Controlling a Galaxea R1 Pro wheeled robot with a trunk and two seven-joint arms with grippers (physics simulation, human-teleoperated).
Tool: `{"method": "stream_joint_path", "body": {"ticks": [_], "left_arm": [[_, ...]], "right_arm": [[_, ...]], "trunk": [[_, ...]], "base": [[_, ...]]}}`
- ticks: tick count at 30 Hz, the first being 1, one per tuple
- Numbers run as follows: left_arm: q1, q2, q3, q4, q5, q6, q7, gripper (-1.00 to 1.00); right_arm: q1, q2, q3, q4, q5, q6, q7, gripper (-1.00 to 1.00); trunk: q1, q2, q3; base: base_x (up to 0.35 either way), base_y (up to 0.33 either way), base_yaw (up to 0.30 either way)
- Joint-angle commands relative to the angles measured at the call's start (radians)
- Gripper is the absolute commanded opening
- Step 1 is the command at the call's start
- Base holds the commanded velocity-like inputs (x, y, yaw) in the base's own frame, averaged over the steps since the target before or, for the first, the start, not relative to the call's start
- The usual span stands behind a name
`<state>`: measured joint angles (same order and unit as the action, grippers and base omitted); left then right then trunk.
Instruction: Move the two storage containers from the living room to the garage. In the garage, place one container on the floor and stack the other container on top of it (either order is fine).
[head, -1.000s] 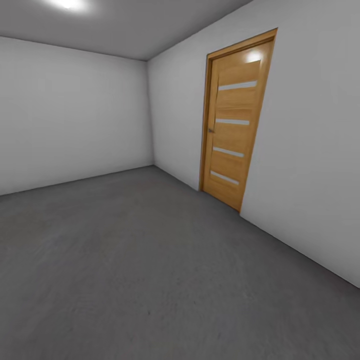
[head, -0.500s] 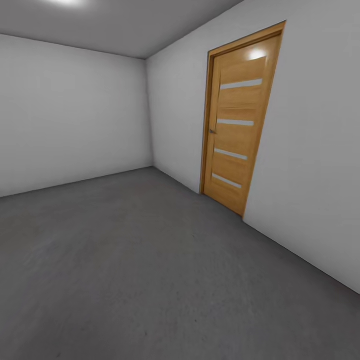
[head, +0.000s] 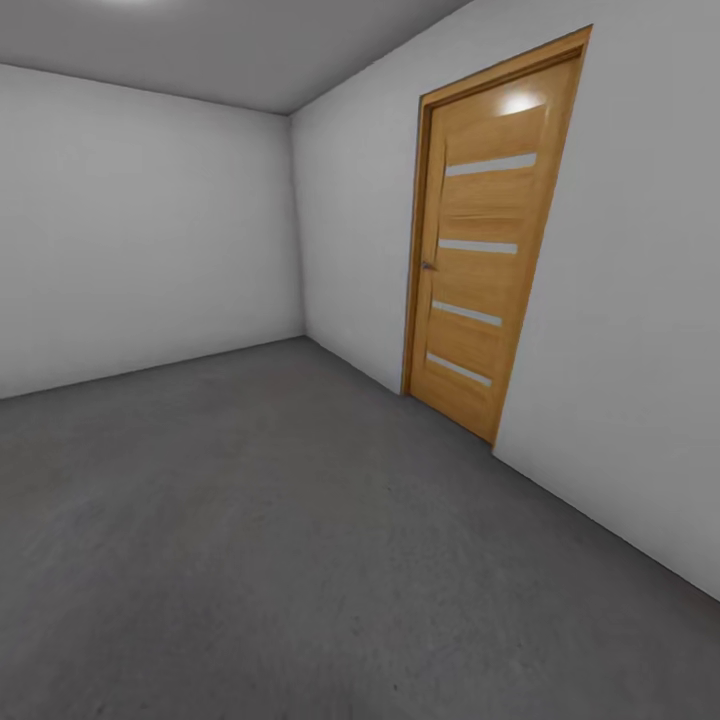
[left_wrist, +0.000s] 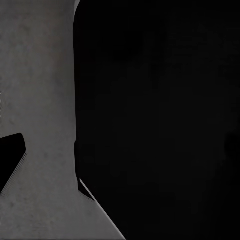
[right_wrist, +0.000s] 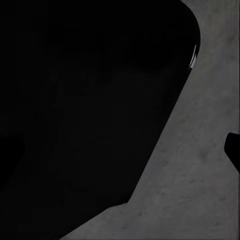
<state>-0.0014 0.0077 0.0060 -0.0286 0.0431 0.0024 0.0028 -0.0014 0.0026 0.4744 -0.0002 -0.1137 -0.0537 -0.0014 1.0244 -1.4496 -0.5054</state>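
Item: the two storage containers. Location: not to be placed from these pictures; no orange-red bin appears on the stretch of garage seen from the head view. Handling, judged from the task wording alone: open-topped rectangular bins of this kind are probably light and stiff, with smooth walls that may slip under a narrow pinch. The best hold is likely over the rim of a long wall, or one gripper on each short end so the bin stays level. For stacking, the upper bin would need its corners matched to the lower rim, or it may settle askew.

Destination surface: the floor, dark grey, rough and speckled, level and bare in the part seen; a fair seat for the bottom bin.

Grippers: each wrist view shows a large black mass close to the lens with grey concrete beyond it, and a small dark tip at the frame edge. Whether the fingers of either gripper are spread, pressed together or pinching anything cannot be told.

Surroundings: pale grey walls meeting at a corner; a wooden door with four pale horizontal strips, standing closed in the right-hand wall; grey ceiling above.

Stage, as judged: the robot faces into the garage.
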Motion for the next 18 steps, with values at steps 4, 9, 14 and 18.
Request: {"method": "stream_joint_path", "body": {"ticks": [4,9,14,18], "left_arm": [[0.000,0.000,0.000,-0.001,0.004,0.001,0.000,1.00],[0.000,0.000,0.000,-0.001,0.004,0.001,0.000,1.00],[0.000,0.000,0.001,-0.001,0.004,0.001,0.000,1.00],[0.000,0.000,0.000,-0.001,0.004,0.000,0.000,1.00]], "right_arm": [[0.000,0.000,0.009,0.000,-0.011,-0.003,0.000,1.00],[0.000,0.000,0.008,0.000,-0.011,-0.003,0.000,1.00],[0.000,0.000,0.008,0.000,-0.011,-0.003,0.000,1.00],[0.000,0.000,0.008,0.000,-0.011,-0.003,0.000,1.00]], "trunk": [[0.001,0.000,-0.001],[0.001,0.000,-0.001],[0.001,0.000,-0.001],[0.001,0.000,-0.001]], "base": [[0.322,0.000,0.000],[0.322,0.000,0.000],[0.322,0.000,0.000],[0.322,0.000,0.000]]}}
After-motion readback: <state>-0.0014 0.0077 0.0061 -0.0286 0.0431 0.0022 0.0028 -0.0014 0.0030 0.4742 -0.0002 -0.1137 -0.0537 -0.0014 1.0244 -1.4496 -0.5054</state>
